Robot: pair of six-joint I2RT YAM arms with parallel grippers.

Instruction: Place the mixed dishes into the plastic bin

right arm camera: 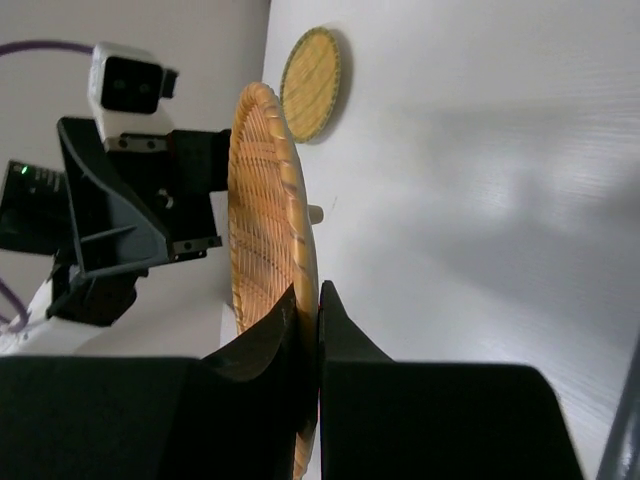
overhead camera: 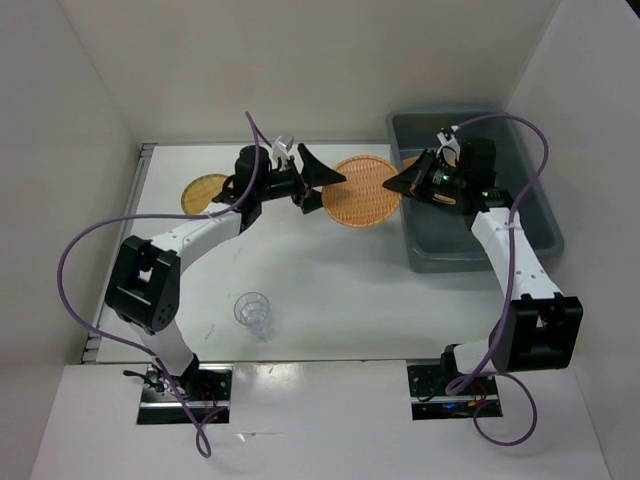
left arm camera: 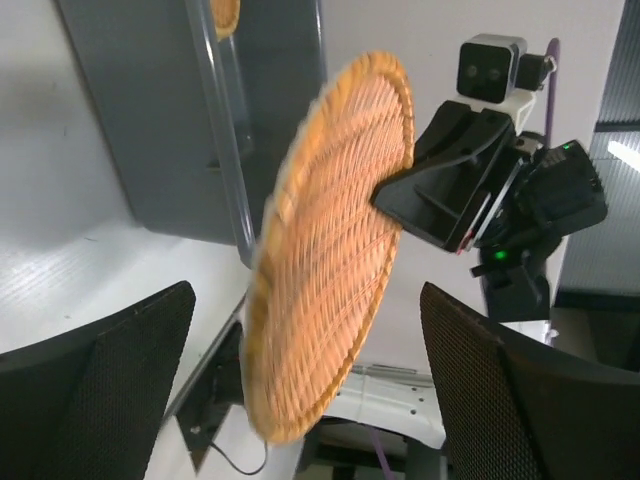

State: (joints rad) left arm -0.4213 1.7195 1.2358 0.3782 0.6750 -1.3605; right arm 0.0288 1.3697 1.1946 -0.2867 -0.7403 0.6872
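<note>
1. Tan-orange weave fills the middle of the overhead view: a round plate (overhead camera: 362, 190) hangs above the desk (overhead camera: 350, 290), between the two arms. The right tool (overhead camera: 395, 183) is pinched onto the plate's right edge. The left tool (overhead camera: 318, 186) sits just off its left edge, fingers spread wide. The plastic bin (overhead camera: 500, 225) stands at the right of the frame, with a sliver of a third plate (overhead camera: 410, 160) inside its upper-left corner. A second plate (overhead camera: 205, 192) lies flat at centre left. The clear ribbed cup (overhead camera: 253, 312) stands upright at lower centre, well apart from both.
2. Left wrist view: the round plate stands tilted on edge in mid-frame, with the right tool clamped on its right rim. The left tool's mesh-faced fingers (left arm camera: 95, 390) sit wide apart at the lower corners, clear of the plate. The bin's wall fills the upper left, and the third plate shows at the top edge.
3. Right wrist view: the round plate is seen edge-on, its rim gripped between the right tool's fingers (right arm camera: 270, 340) at lower centre. The left tool is at the left of the frame, apart from the plate. The second plate lies on the desk at top centre.
</note>
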